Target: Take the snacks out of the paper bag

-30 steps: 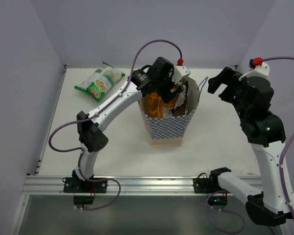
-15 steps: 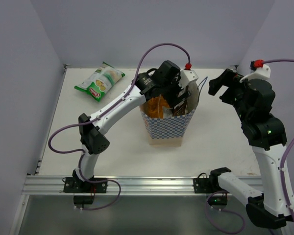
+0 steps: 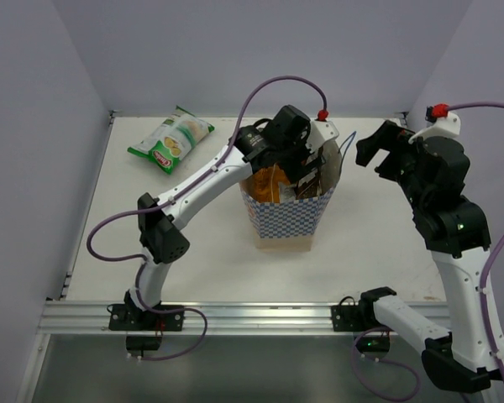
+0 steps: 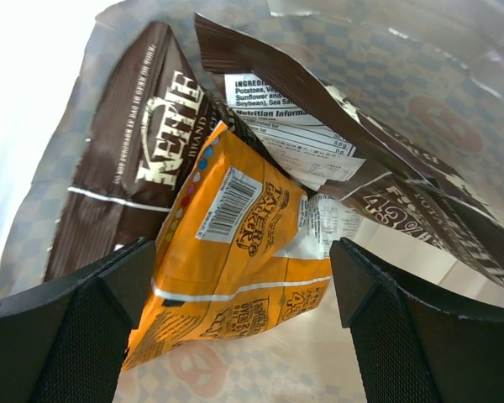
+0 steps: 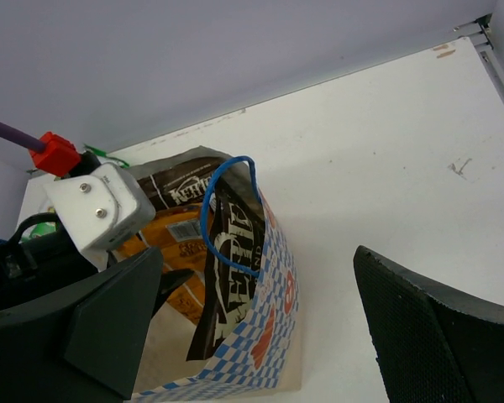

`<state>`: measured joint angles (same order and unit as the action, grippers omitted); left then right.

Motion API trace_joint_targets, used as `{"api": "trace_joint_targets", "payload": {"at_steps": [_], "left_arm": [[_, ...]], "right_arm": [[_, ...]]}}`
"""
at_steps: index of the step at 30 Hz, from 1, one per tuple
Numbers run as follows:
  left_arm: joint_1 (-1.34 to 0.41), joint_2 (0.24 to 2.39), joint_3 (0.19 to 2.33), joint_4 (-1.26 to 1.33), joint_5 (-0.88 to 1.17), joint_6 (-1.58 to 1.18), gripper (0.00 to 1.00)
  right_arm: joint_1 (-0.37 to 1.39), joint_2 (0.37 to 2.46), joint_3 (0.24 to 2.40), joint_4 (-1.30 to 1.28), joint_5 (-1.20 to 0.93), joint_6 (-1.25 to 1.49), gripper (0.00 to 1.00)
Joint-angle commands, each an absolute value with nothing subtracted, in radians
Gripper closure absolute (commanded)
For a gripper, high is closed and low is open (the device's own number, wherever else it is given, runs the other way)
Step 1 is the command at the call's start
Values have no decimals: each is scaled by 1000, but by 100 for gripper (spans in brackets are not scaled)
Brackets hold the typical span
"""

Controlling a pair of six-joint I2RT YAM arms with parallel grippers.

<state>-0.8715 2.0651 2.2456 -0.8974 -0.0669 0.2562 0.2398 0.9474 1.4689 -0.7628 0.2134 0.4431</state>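
White table [image 3: 378, 239] bears your paper bag [image 3: 286, 220], orange packet [image 4: 235, 260] and brown packets [image 4: 139, 159] inside; green packet [image 3: 171, 140] lies far-left. Your left gripper [image 4: 239, 285] gapes empty in the bag mouth; right gripper [image 5: 254, 285] gapes empty alongside.

Boxy paper bag [image 3: 286, 220]: blue-and-white check
Loose foil packet [image 3: 171, 139]: green, white
Middle foil packet [image 4: 235, 248]: orange
Flanking foil packets [image 4: 134, 159]: dark brown, white lettering

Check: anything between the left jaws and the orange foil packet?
Nothing visible. The left gripper, jaws open, hangs inside the blue-and-white checked paper bag straight over the orange foil packet; dark brown foil packets lean beside it.
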Motion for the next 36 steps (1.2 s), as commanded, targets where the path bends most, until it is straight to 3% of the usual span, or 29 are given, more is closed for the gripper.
{"api": "trace_joint_targets", "payload": {"at_steps": [1,36], "left_arm": [[-862,2092,2240,-882,-77,285,9],[-827,2079,2214,-808,-209,318,7]], "right_arm": [[235,934,1462,-772,199,422,1],[235,919,1424,-770,149,425,1]]}}
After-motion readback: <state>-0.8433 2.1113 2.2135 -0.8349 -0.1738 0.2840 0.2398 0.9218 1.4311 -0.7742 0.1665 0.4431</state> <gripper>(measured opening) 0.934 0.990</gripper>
